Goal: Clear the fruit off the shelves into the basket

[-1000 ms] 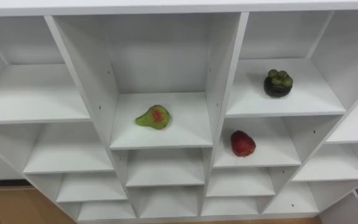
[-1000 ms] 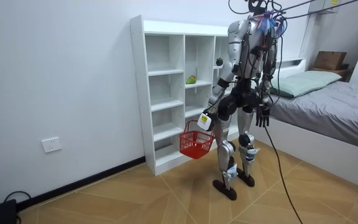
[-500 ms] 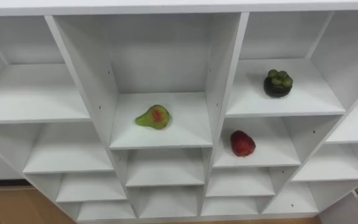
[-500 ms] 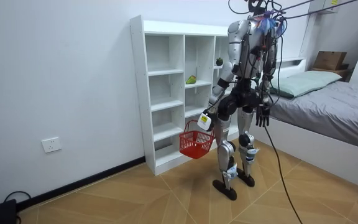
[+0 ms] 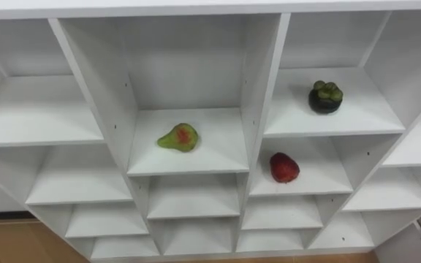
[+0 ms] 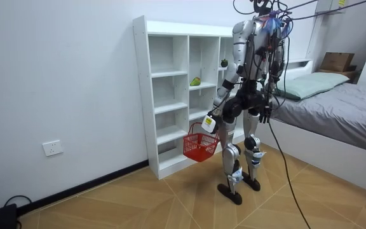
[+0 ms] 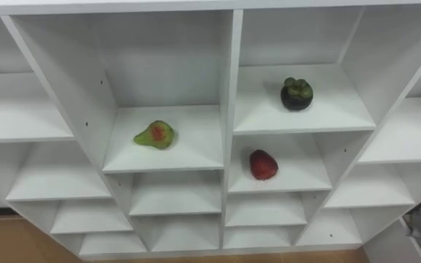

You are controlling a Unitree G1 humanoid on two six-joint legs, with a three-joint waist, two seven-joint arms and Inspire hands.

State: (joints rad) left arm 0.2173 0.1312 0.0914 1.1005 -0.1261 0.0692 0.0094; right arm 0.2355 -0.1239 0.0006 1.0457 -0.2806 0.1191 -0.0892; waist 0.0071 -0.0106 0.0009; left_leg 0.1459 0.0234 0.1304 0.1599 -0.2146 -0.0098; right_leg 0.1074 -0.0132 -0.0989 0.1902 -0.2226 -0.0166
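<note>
Closet compartments hold three fruits; the basket is at the robot's side.
Eye views: white closet [image 5: 262,88], open cubbies. Green pear with a red blush [image 5: 178,137] lies alone on the middle column's shelf. Next column to the right: dark mangosteen [image 5: 325,97] on the upper shelf, red fruit [image 5: 284,167] in the cubby directly below. Room view: robot stands upright facing the closet, bed [image 6: 342,105] off to the room view's right. Red basket [image 6: 199,147] hangs from the left hand [image 6: 210,123], which is closed on its handle; its contents can't be made out. Right hand [image 6: 265,114] is at the hip, fingers unreadable.
</note>
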